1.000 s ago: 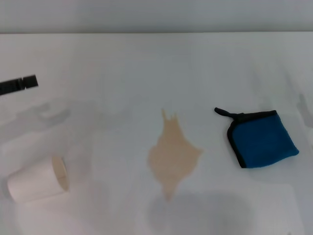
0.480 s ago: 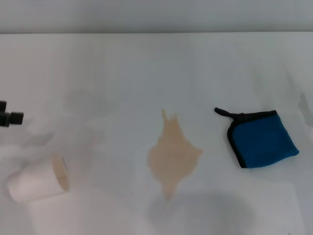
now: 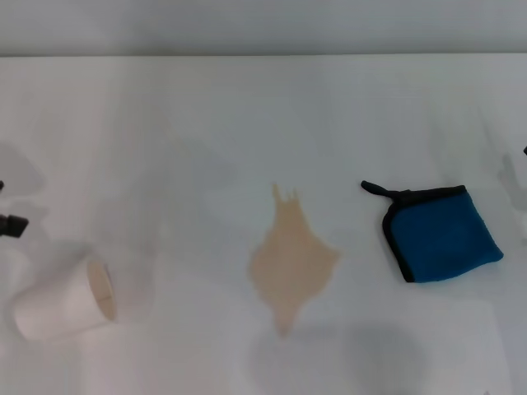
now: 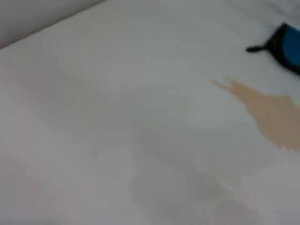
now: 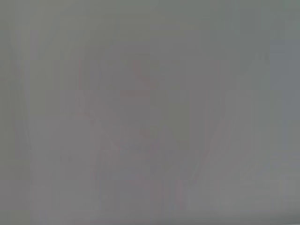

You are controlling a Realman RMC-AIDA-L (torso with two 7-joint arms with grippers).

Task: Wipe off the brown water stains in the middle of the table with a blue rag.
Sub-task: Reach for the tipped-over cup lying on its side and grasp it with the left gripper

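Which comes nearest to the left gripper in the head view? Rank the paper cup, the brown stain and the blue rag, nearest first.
Measured from the left gripper, of which only a small dark part shows at the table's left edge:
1. The paper cup, lying on its side just in front of it, on the left.
2. The brown water stains, mid-table.
3. The blue rag, on the right.

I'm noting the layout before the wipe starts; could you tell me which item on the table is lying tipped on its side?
The white paper cup, lying on its side at the robot's left. The blue rag lies flat and folded.
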